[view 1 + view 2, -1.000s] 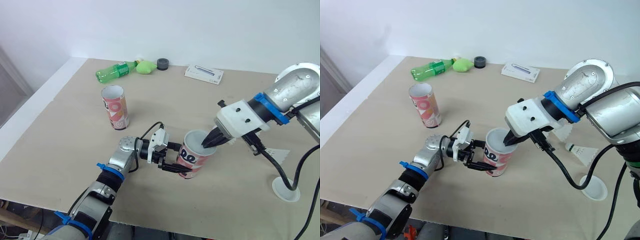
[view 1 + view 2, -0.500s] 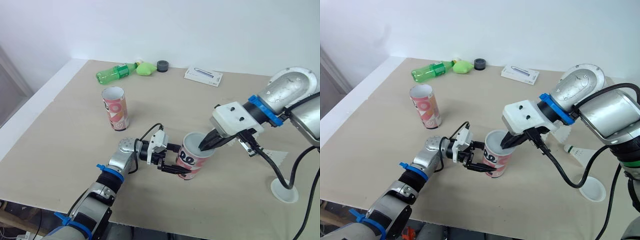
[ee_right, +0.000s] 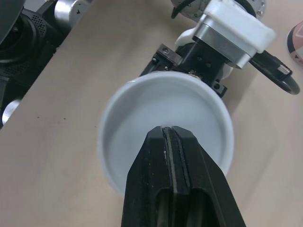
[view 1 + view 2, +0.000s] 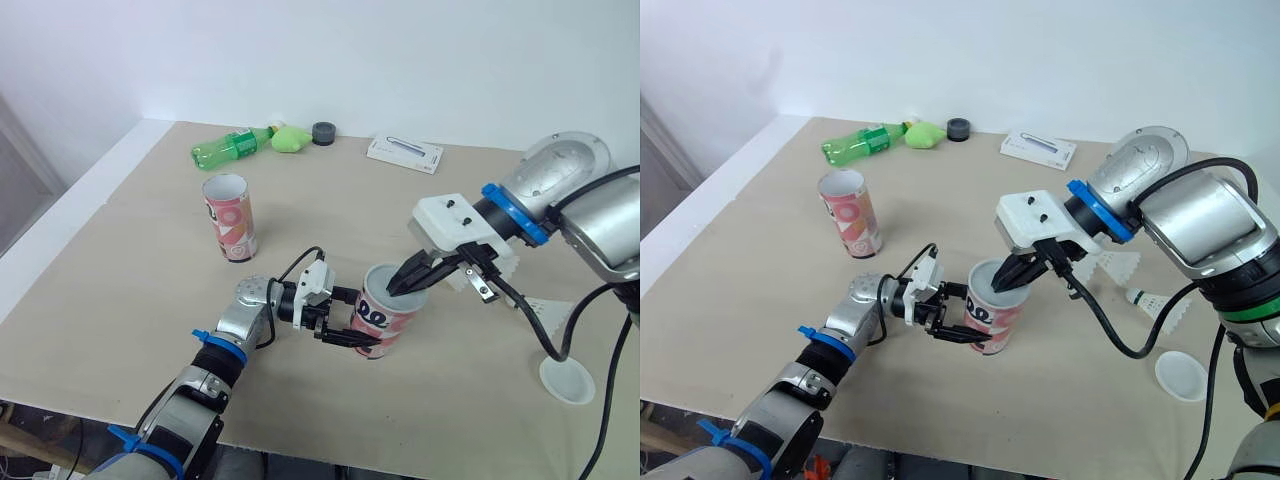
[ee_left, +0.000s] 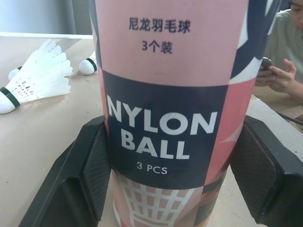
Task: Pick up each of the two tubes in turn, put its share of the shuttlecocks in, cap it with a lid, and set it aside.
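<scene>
While the left gripper (image 4: pixel 350 318) stayed clamped on the tube (image 4: pixel 388 320), one black finger (image 5: pixel 90 170) pressed to each side of its printed wall, the right gripper (image 4: pixel 393 290) had swung toward the robot's left since a second before. Its white wrist block had drawn nearer the far side of the table (image 4: pixel 150 280), and its tips had come further across the tube's white lid. Those two fingers were pressed together with no gap between them, and they sat over the middle of the lid. The tube itself had barely shifted. It leaned slightly, with its mouth tipped toward the right arm, and whether its base touched the table could not be told. From the right wrist view its lid looked plain white, and whether anything lay inside could not be told. A second tube (image 4: pixel 230 217) stood upright and uncapped on the robot's left, well apart from both grippers, in the same spot as before; what it held could not be seen. Three white shuttlecocks (image 4: pixel 1118 265) (image 4: pixel 1160 303) lay on the table behind and beside the right arm. A white lid (image 4: pixel 1182 375) lay flat near the right front edge. Along the far edge lay a green bottle (image 4: pixel 230 147), a small green thing (image 4: pixel 292 136), a dark round thing (image 4: pixel 324 130) and a white box (image 4: pixel 405 153). The left wrist view showed a person (image 5: pixel 284 61) seated past the tube.
</scene>
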### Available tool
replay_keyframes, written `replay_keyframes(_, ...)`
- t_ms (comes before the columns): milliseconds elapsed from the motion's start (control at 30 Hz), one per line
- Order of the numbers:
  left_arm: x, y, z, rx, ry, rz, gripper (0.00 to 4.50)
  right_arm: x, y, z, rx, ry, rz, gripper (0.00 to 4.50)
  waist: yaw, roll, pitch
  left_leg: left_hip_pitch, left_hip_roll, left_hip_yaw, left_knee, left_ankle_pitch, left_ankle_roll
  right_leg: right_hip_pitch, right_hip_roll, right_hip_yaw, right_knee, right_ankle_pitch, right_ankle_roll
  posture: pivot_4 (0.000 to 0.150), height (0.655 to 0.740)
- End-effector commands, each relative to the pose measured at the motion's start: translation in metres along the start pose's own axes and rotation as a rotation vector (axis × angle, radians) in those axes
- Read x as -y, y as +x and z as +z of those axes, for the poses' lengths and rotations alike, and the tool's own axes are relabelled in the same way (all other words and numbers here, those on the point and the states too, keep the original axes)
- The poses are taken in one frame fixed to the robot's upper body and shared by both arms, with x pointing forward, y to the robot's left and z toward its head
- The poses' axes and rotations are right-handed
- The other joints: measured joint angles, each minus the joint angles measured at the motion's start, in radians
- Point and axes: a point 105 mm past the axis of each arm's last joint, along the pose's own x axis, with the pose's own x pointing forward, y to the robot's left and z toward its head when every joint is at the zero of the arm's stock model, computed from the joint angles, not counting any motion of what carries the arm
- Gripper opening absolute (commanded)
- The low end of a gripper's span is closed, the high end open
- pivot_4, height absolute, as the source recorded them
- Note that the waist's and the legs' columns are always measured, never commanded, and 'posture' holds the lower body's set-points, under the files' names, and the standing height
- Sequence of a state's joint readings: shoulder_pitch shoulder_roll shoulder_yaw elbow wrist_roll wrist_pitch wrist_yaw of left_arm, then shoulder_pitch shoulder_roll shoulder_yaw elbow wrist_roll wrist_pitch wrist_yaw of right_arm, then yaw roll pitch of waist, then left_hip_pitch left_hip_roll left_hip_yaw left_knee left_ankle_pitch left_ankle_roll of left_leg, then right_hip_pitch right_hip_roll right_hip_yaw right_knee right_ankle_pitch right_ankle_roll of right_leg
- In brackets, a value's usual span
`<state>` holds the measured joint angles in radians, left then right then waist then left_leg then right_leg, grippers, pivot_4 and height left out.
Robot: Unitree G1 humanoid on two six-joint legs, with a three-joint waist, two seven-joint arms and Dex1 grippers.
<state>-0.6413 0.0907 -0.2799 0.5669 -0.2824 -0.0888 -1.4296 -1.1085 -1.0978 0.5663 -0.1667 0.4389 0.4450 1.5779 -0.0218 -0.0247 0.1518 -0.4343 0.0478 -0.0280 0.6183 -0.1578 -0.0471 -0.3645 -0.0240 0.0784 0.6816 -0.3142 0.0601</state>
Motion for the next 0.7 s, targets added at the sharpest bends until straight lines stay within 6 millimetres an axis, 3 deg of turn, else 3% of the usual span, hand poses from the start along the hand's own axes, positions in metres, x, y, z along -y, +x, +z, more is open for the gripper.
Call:
replay_keyframes(33, 0.012, 0.004, -0.025, -0.078, -0.082, -0.039, 3.23, 0.001, -0.009, -0.003, -0.052, -0.020, 0.005, 0.12, 0.000, 0.000, 0.000, 0.000, 0.000, 0.000, 0.000, 0.000, 0.000, 0.000, 0.000, 0.000, 0.000, 0.000, 0.000, 0.150, 0.7203)
replay_keyframes(433, 0.014, 0.002, -0.025, -0.079, -0.089, -0.028, 3.23, 0.011, -0.016, -0.020, -0.146, -0.041, -0.031, 0.12, -0.001, 0.001, 0.001, -0.002, 0.000, 0.000, 0.000, 0.000, 0.000, -0.001, 0.000, 0.000, 0.000, 0.000, 0.000, 0.150, 0.7203)
replay_keyframes(700, 0.014, 0.002, -0.025, -0.075, -0.093, -0.025, 3.23, -0.003, 0.002, -0.022, -0.123, -0.037, 0.051, 0.12, 0.000, 0.001, 0.001, -0.002, 0.000, -0.001, 0.000, 0.000, 0.000, -0.001, 0.000, 0.000, 0.000, 0.000, 0.000, 0.150, 0.7203)
